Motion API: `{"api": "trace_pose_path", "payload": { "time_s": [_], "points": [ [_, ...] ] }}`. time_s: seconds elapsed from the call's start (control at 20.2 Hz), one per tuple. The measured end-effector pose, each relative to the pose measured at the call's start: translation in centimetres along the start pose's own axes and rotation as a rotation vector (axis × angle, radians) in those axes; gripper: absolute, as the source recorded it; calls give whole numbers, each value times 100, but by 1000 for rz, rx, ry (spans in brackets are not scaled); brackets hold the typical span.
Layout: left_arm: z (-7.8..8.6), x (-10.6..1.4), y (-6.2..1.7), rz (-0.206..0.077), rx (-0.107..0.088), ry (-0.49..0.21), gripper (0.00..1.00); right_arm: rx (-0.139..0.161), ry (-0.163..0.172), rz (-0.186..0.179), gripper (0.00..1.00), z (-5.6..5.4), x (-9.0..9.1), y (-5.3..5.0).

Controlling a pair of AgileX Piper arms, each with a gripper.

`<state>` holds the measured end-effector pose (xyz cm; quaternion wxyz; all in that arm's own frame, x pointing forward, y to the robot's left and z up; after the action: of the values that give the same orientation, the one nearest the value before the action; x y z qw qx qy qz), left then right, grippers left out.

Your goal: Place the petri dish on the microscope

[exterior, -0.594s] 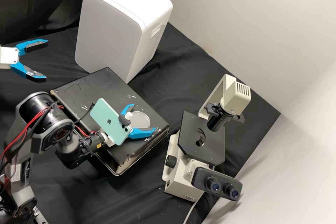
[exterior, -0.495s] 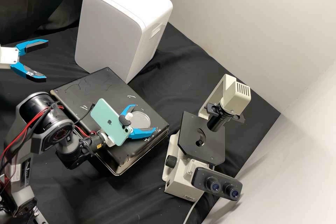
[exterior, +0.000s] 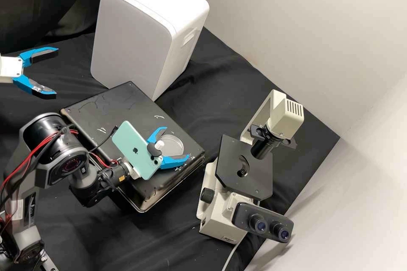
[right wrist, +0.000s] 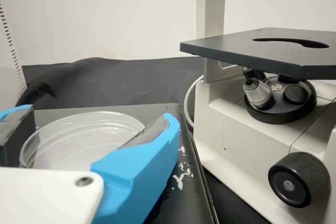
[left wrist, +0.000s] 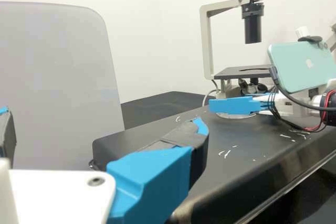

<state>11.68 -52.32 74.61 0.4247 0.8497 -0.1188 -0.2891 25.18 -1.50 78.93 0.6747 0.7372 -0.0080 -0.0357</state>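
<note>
- Item, petri dish [exterior: 170, 145]: clear, round, lying flat on the black tray [exterior: 110, 110] at centre frame of the high view. It sits near the tray corner closest to the microscope [exterior: 220, 203].
- Right hand [exterior: 176, 142]: blue fingers spread, one to each side of the dish, low over the tray. Whether the fingers touch the rim or grip the dish cannot be told.
- Left hand [exterior: 54, 72]: upper left of the high view, fingers wide apart, holding nothing, well apart from the dish.
- Hazard, grasp: if the fingers grip off centre, the smooth round wall would probably slip out and skate across the tray. If the dish carries a lid, a high pinch may lift the lid alone. No seam can be made out.
- Hazard, transfer: the stage [exterior: 243, 167] stands higher than the tray, so too shallow a lift would knock the dish against the stage edge. The condenser [exterior: 260, 148] hangs over the stage, so a high approach risks striking it.
- Hazard, release: a tilted release could send the dish sliding off the stage onto the counter [exterior: 203, 76].
- View comparison: the high view gives the stage opening from above and both hands at once.
- The right wrist view adds the objectives [right wrist: 257, 90] beneath the stage, which the stage plate covers from above. It also shows the step in height from dish to stage.
- The left wrist view supplies the side profile, with the gap between condenser and stage.
</note>
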Motion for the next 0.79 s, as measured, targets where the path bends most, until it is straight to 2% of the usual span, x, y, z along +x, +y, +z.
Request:
{"api": "trace_pose_path", "payload": {
  "time_s": [0.15,0.4,0.59,0.69,0.79],
  "points": [
    [0,0,0,0,0,0,100,-1,4,-1,0,-3,-2,6],
    [6,-1,-1,-1,0,-4,100,18,14,8,0,-19,-9,37],
    [6,-1,-1,-1,0,-4,100,38,13,18,0,-36,-67,109],
    [6,-1,-1,-1,0,-4,100,38,16,34,0,-51,-109,162],
    [6,-1,-1,-1,0,-4,100,41,36,56,0,-86,-142,231]
  ]
}}
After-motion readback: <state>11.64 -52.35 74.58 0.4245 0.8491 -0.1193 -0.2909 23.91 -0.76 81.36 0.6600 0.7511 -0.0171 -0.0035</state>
